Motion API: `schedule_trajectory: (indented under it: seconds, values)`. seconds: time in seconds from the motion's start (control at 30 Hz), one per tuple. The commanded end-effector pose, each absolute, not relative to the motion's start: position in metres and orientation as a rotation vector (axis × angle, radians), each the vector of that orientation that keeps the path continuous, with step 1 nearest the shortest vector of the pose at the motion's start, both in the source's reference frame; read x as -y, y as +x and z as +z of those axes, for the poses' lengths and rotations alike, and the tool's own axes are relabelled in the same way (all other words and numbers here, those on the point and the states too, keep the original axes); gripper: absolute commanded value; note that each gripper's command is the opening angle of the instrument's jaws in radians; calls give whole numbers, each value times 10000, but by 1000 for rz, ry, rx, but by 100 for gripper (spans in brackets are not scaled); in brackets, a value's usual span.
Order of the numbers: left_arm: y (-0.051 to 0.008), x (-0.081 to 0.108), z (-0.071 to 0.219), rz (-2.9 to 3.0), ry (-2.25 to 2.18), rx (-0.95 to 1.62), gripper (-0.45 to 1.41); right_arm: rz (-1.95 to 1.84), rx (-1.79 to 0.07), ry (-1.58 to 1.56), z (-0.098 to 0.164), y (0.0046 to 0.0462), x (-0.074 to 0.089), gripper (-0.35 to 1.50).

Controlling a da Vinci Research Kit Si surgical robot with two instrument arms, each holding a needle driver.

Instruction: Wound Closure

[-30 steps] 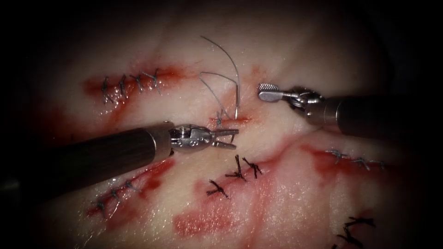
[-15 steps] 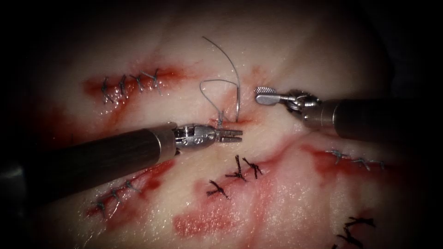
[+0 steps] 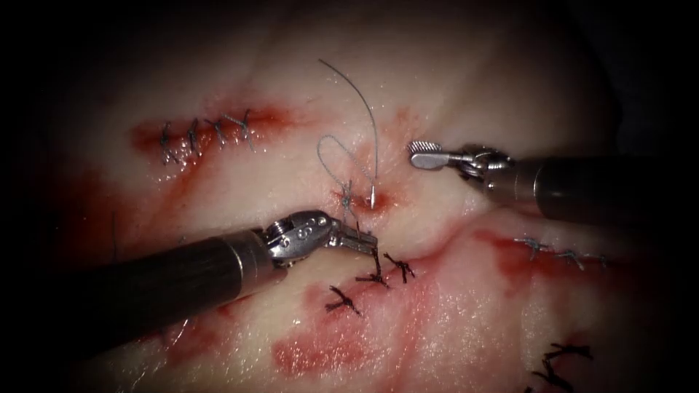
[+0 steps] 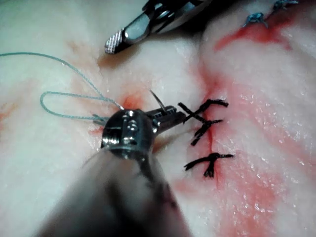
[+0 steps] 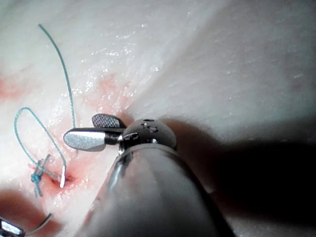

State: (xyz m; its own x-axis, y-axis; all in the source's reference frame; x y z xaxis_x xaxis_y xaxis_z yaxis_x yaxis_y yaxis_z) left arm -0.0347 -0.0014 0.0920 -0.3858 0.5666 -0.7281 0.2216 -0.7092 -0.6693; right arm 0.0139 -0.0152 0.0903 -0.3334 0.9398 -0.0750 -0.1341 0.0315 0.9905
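One knot (image 3: pixel 346 192) sits tied at the cut (image 3: pixel 386 195), the needle (image 3: pixel 373 195) stands in the tissue (image 3: pixel 451 306) with the left tool (image 3: pixel 362 241) clamped on it, and the right tool (image 3: pixel 416 154) is agape and empty.

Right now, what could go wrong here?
The left gripper appears shut on the needle, which sits partly in the tissue; a weak grip could let it slip. The loose thread loop beside it might snag. The right gripper, open and empty, hovers close and could bump them.
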Motion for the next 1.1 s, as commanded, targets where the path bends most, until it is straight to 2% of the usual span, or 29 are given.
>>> schedule_trajectory:
  seconds: [0.03,0.07,0.13,0.17,0.2,0.23,0.37,0.4,0.43,0.47,0.5,0.57,0.73,0.87,0.97,1.03,1.1]
  values:
    - [-350,14,920,2177,-1573,1104,-45,1462,-1382,899,907,149,151,106]
    - [-349,16,917,2166,-1564,1126,-45,1448,-1384,894,906,149,152,99]
    - [-341,23,905,2108,-1518,1211,-45,1354,-1392,885,904,150,155,47]
    - [-341,23,905,2108,-1518,1211,-45,1354,-1392,885,904,150,155,47]
    - [-338,26,900,2084,-1510,1234,-45,1320,-1398,872,904,150,156,17]
    - [-333,30,889,2038,-1523,1283,-45,1271,-1411,838,903,151,158,7]
    - [-326,32,867,1984,-1565,1341,-45,1115,-1410,643,901,156,160,5]
    - [-325,31,856,1979,-1584,1354,-45,1066,-1381,591,901,159,161,15]
    - [-324,27,839,2033,-1693,1271,-45,954,-1397,549,901,163,160,17]
    - [-323,25,832,2063,-1742,1217,-45,914,-1405,517,900,164,160,34]
    - [-323,24,828,2084,-1774,1175,-45,877,-1412,473,898,166,160,67]
    - [-321,21,814,2155,-1830,1047,-45,801,-1407,336,893,175,160,116]
    - [-314,24,788,2240,-1908,928,-45,574,-1265,236,871,196,166,125]
    - [-308,24,766,2300,-1959,860,-45,448,-1274,263,863,212,174,125]
    - [-306,24,750,2347,-1986,812,-45,380,-1252,270,861,219,179,96]
    - [-307,26,747,2363,-1977,811,-45,383,-1222,219,862,223,177,113]
    - [-307,27,747,2382,-1962,814,-45,377,-1214,206,863,224,177,113]
